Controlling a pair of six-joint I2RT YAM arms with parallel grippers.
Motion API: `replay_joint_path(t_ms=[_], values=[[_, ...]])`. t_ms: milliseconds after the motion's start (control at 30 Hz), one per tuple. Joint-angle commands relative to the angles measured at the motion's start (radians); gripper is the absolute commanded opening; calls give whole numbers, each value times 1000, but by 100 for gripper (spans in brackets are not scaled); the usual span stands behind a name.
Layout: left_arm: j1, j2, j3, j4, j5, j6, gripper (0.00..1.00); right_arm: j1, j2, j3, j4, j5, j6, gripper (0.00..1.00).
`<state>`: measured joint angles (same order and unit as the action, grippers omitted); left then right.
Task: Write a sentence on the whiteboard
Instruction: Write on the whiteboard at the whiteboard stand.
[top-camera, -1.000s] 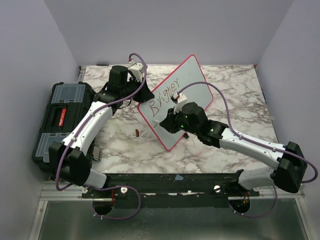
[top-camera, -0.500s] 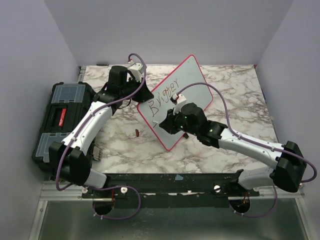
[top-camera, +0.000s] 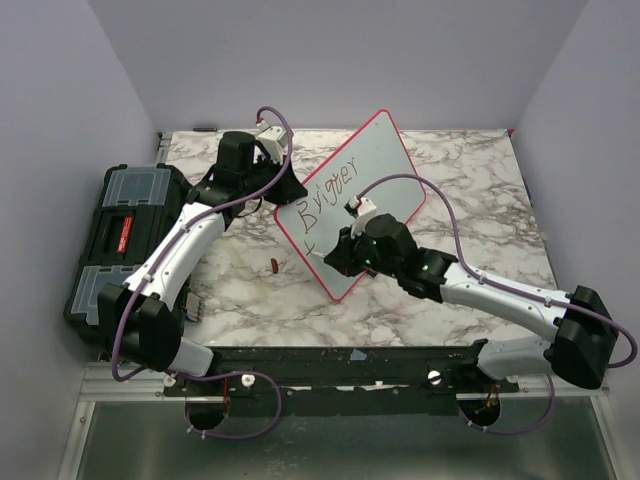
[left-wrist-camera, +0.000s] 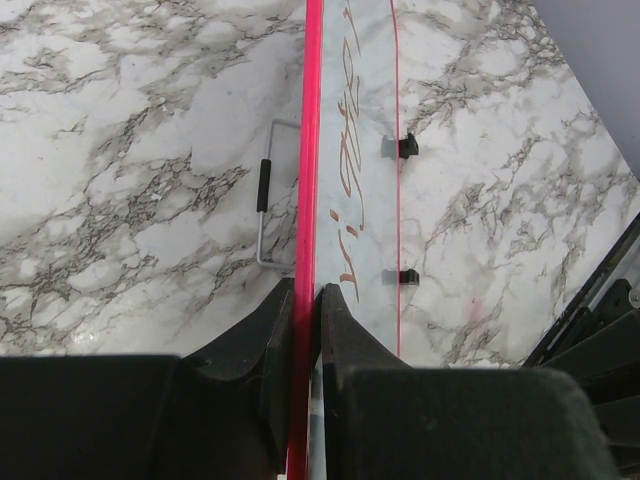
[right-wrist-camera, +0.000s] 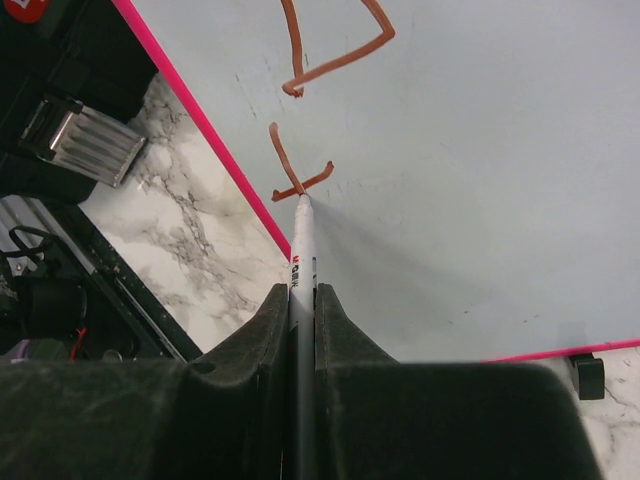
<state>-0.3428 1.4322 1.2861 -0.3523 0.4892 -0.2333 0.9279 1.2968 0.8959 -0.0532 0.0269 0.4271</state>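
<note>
Whiteboard (top-camera: 385, 165), maybe marker cap (top-camera: 273, 265) beside

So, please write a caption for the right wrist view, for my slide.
Right end effector holds a white marker, its tip on the pink-framed pale whiteboard at a brown cross-shaped stroke.

The whiteboard (top-camera: 385, 165) has a pale grey-white face inside a thin pink-red frame; the lettering (top-camera: 330, 195) on it is dark reddish-brown; the marker (right-wrist-camera: 300, 240) has a white barrel with a small red print; the table (top-camera: 490, 180) is white marble with grey-brown veins; the toolbox (top-camera: 125, 235) is black with translucent grey lids and a red label; the left arm (top-camera: 185, 245) and right arm (top-camera: 500, 295) are white with black joints; their cables (top-camera: 275, 115) are purple; the left gripper (left-wrist-camera: 308, 292) and right gripper (right-wrist-camera: 302, 292) are matt black; the small piece (top-camera: 274, 265) is reddish-brown; the walls (top-camera: 320, 60) are pale lilac.
</note>
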Motion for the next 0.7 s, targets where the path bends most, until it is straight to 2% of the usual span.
replay_joint_path(t_ms=[0, 400, 667], values=[[-2, -30, 12, 44, -70, 47, 0, 1, -14, -41, -30, -12, 18, 1], [-2, -23, 9, 63, -28, 41, 0, 0, -42, -97, -33, 1, 42, 1], [-2, -47, -14, 82, -133, 19, 0, 0, -30, -83, -40, 49, 51, 1]])
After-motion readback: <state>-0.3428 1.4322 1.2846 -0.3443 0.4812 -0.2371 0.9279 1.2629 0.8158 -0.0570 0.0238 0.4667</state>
